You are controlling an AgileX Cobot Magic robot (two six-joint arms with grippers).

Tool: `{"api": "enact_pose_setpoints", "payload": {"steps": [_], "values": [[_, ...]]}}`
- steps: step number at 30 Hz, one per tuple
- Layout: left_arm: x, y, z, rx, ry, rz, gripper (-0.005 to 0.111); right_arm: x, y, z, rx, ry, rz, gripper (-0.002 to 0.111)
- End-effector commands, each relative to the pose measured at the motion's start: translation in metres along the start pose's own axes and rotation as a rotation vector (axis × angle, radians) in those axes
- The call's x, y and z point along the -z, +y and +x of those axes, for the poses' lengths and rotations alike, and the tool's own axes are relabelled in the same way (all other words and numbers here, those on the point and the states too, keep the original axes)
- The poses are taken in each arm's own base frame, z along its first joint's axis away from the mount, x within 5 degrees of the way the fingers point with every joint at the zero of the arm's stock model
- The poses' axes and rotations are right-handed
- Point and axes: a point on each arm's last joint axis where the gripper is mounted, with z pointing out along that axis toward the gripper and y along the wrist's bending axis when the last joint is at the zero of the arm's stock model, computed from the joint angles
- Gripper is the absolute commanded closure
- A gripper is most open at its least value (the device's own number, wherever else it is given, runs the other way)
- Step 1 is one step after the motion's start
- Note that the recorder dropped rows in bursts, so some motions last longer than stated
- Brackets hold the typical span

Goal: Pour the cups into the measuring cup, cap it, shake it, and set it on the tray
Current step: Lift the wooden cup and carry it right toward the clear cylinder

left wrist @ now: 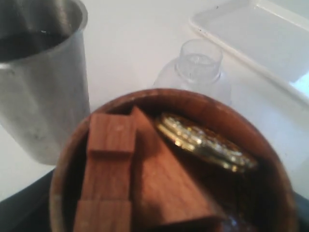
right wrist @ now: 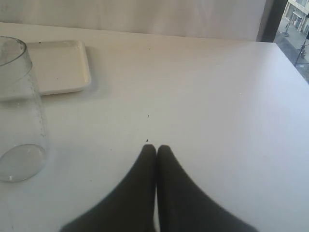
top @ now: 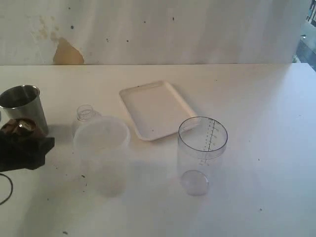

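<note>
Measuring cup [top: 202, 148] stands upright well right of the left tool [top: 22, 144], which grips the wooden cup [top: 19, 127], frosted container [top: 101, 148] between them; right tool [right wrist: 155, 147] closed, empty.

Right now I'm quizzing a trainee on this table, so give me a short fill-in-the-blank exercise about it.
The measuring cup is ___.
The right gripper is ___, holding nothing.
The wooden cup holds a gold disc and wooden ___.
Answers: empty; shut; blocks.
</note>
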Motion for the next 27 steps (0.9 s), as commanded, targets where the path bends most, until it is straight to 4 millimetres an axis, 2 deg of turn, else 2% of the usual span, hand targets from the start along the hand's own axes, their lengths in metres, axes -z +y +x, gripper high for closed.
{"api": "enact_pose_setpoints", "payload": {"steps": [1, 3, 7, 9, 13, 17, 21, 27], "values": [[0.009, -0.003, -0.040, 0.032, -0.007, 0.025, 0.107, 0.000, 0.000, 0.001, -0.005, 0.000, 0.004, 0.108], [0.013, -0.006, -0.058, 0.029, -0.026, 0.056, 0.107, 0.000, 0.000, 0.001, -0.007, 0.000, 0.004, 0.108], [0.019, -0.017, -0.121, 0.063, -0.111, 0.192, 0.107, 0.000, 0.000, 0.001, -0.045, 0.000, 0.004, 0.108], [0.019, -0.023, -0.139, 0.053, -0.122, 0.230, 0.107, 0.000, 0.000, 0.001, -0.045, 0.000, 0.004, 0.108], [0.015, -0.054, -0.176, -0.019, -0.163, 0.325, 0.107, 0.000, 0.000, 0.001, -0.045, 0.000, 0.004, 0.108], [-0.003, -0.090, -0.184, -0.055, -0.141, 0.397, 0.107, 0.000, 0.000, 0.001, -0.045, 0.000, 0.004, 0.108], [-0.022, -0.130, -0.179, -0.121, -0.093, 0.495, 0.107, 0.000, 0.000, 0.001, -0.045, 0.000, 0.004, 0.108], [-0.052, -0.180, -0.190, -0.245, -0.102, 0.516, 0.107, 0.000, 0.000, 0.001, -0.045, 0.000, 0.004, 0.108]]}}
